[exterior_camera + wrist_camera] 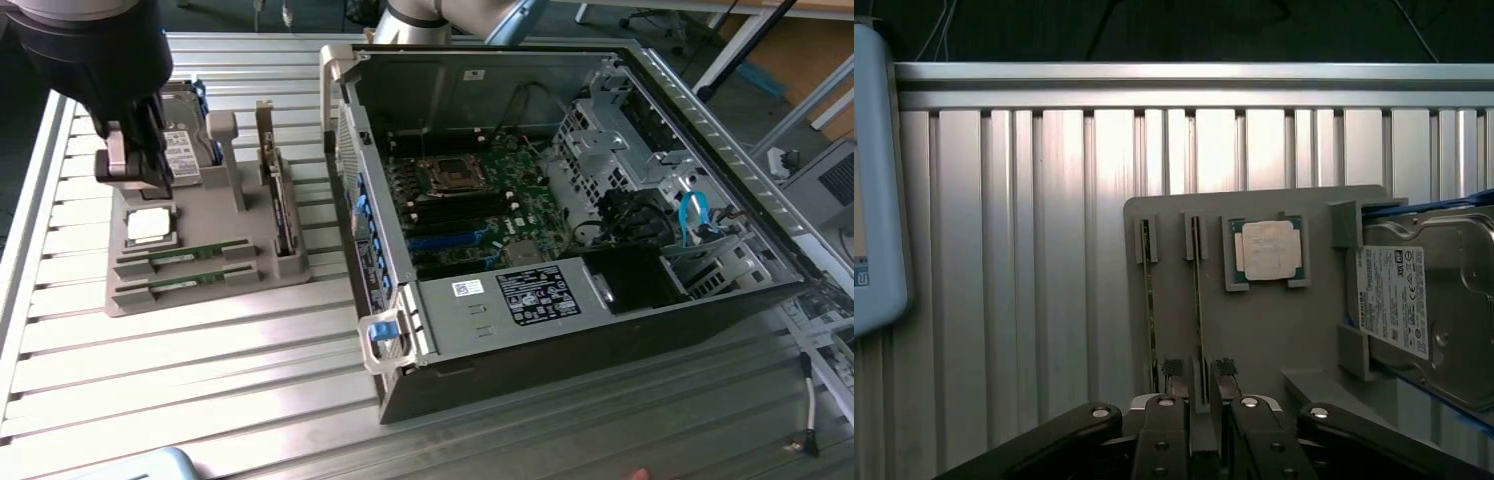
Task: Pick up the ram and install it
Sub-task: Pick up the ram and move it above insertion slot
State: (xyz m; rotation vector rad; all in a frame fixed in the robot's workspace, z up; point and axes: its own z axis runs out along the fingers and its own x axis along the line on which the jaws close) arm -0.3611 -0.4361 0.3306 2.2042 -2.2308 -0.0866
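Grey holder (200, 295) on a silver, ribbed table (174, 380). In the holder: two green ram sticks (182, 254), a silver processor (1268, 250), and a silver drive (1454, 290) with white label and blue edging. Beside the holder: black case (534, 370) and green motherboard (514, 200).

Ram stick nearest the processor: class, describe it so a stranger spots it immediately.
Find the grey tray beside the open computer case. Of two thin green sticks slotted in parallel, this ram stick lies next to the square silver processor.

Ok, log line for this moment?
gripper: open, empty | position: above gray holder | ram: two sticks in holder slots, untouched
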